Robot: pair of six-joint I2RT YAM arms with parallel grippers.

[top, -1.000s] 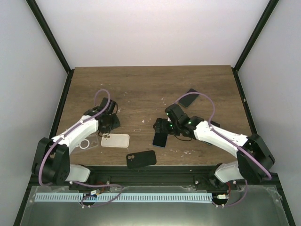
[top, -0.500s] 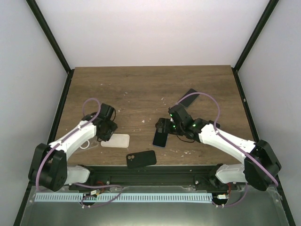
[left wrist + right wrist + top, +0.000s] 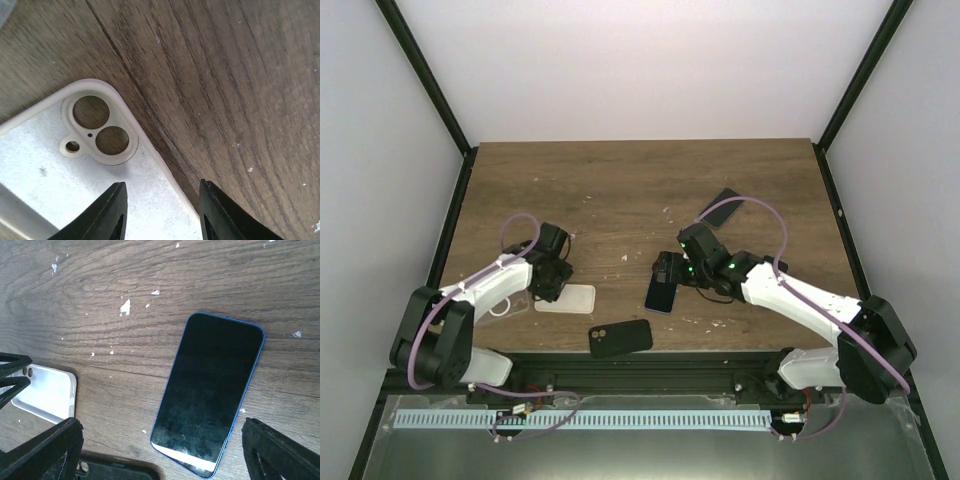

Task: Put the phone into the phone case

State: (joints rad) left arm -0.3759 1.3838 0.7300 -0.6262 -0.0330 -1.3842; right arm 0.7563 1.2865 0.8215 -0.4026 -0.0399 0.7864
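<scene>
A blue-edged phone [image 3: 661, 295] lies screen up on the wooden table; it shows in the right wrist view [image 3: 207, 392]. My right gripper [image 3: 670, 272] is open just above it, fingers spread wide either side, empty. A white clear phone case [image 3: 568, 299] lies flat at the left, its camera cut-out [image 3: 97, 131] toward the left gripper. My left gripper [image 3: 552, 285] is open low over the case's camera end, one finger [image 3: 107, 215] over the case, the other [image 3: 225, 212] over bare wood beside its edge. The case also shows in the right wrist view [image 3: 47, 392].
A black phone case [image 3: 620, 337] lies near the front edge, between the arms. Another dark phone or case [image 3: 721, 207] lies at the back right. A clear case with a ring [image 3: 505, 304] lies under the left arm. White specks dot the wood.
The left gripper has drawn back toward the front and come down over the white case's left end. The right gripper shifted slightly right and settled over the phone.
</scene>
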